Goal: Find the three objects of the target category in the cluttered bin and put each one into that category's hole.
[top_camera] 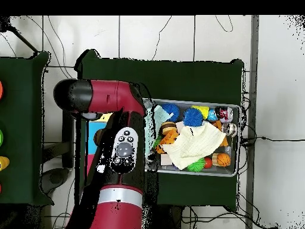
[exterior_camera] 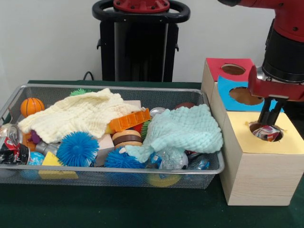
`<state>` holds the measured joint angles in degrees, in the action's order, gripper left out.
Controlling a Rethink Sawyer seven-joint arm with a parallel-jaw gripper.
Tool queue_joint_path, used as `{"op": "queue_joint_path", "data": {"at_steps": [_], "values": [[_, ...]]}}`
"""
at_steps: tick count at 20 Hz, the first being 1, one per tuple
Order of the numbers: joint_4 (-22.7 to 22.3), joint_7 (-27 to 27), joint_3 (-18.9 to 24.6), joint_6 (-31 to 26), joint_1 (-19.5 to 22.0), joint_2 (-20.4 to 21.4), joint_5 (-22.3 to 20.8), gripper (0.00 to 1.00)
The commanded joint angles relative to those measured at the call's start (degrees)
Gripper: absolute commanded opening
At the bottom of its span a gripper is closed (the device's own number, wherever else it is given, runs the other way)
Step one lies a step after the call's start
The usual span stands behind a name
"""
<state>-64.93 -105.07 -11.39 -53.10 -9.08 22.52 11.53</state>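
**Printed wrapper at the yellow hole**

Bin [exterior_camera: 114,178], nearest: balls, yellow and mint knitted cloths; yellow hole [exterior_camera: 266,132]: printed wrapper crumpled inside; gripper [exterior_camera: 269,118] just above, fingers close together, whether pinching it unclear; likely light, limp, best pinched at a fold.

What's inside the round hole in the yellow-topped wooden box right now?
The gripper reaches into the round hole, where a crumpled white wrapper with coloured print shows; anything deeper is hidden.

My workplace: a robotics lab

My pedestal [exterior_camera: 141,40] stands behind a green-clothed desk [exterior_camera: 118,209]; cables [top_camera: 179,33] trail across the tiled floor [top_camera: 155,36].
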Motion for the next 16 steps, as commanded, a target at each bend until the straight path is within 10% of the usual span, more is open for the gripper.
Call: {"op": "queue_joint_path", "data": {"at_steps": [1,16], "values": [[-3.2,-9.4,2.1,-0.5,1.2,-2.7,-1.0,0.00],[0.2,-10.4,2.2,1.8,1.7,-5.1,-0.3,0.00]]}}
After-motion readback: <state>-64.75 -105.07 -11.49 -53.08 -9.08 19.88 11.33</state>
